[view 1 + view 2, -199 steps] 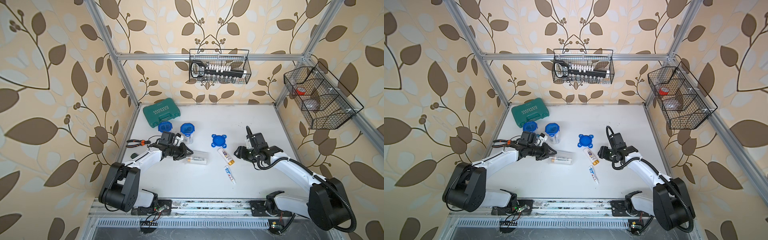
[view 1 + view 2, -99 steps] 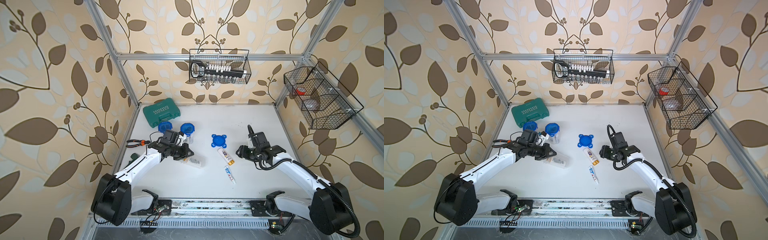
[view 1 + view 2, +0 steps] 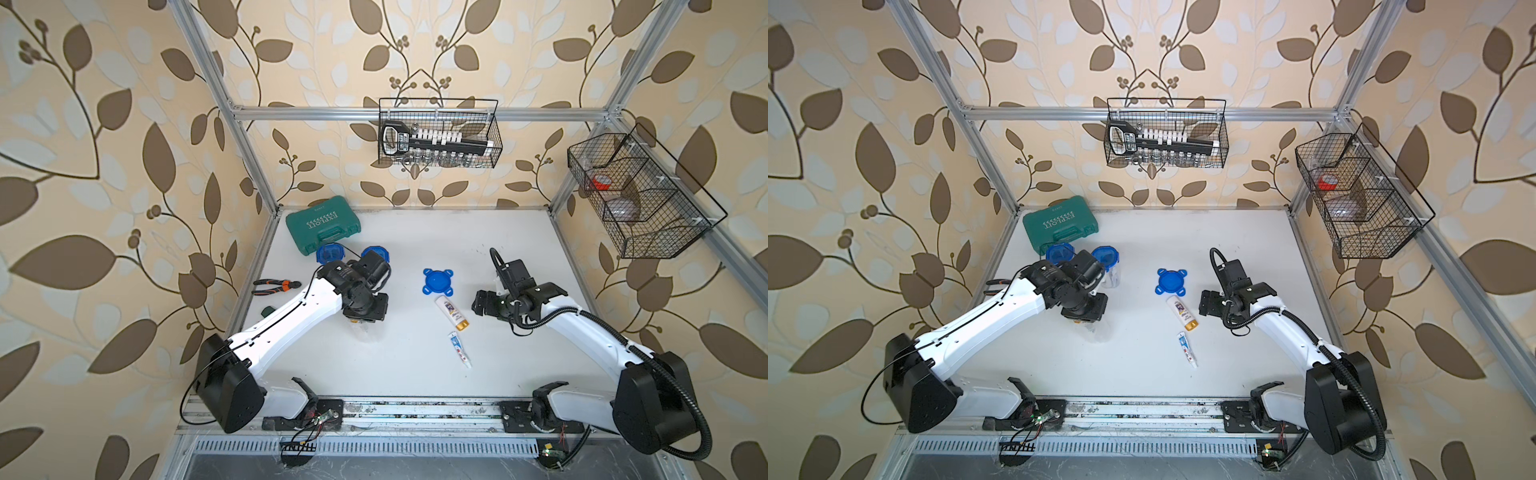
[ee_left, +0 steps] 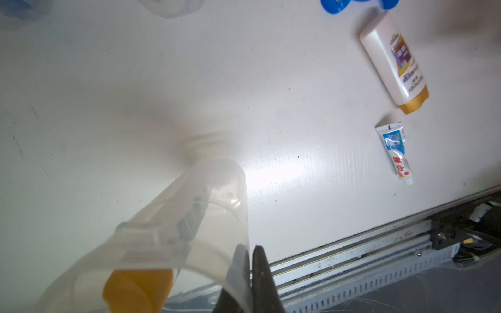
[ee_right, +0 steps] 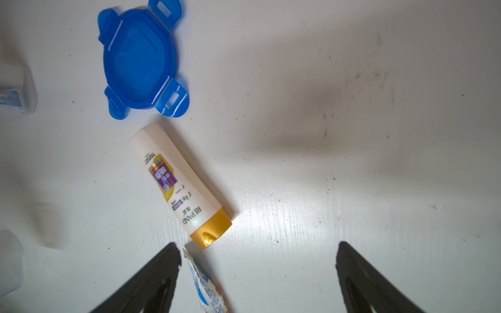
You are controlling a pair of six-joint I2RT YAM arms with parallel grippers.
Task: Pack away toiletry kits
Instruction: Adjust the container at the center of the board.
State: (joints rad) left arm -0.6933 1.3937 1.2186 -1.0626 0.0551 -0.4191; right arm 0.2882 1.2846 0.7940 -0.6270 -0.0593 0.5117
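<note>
My left gripper (image 4: 248,250) is shut on the rim wall of a clear plastic jar (image 4: 189,211), one finger inside and one outside. The jar hangs base-down toward the table, with a gold-capped bottle (image 4: 138,287) and a dark toothbrush shape inside. In both top views the jar (image 3: 366,330) (image 3: 1098,331) shows faintly under that wrist. A loose blue four-tab lid (image 3: 437,281) (image 5: 138,58), a white gold-capped bottle (image 3: 453,313) (image 5: 179,184) and a toothpaste tube (image 3: 460,350) (image 5: 206,287) lie mid-table. My right gripper (image 5: 259,248) stands open just right of them, one fingertip (image 5: 170,257) beside the tube.
Two lidded jars (image 3: 331,252) (image 3: 375,253) stand behind my left wrist, in front of the green tool case (image 3: 323,224). Pliers (image 3: 276,286) lie at the left edge. Wire baskets hang on the back wall (image 3: 438,133) and right wall (image 3: 640,195).
My left wrist has turned to point down, tipping the jar from lying on its side to base-down. The right jaws have opened wider, and that arm has barely moved.
</note>
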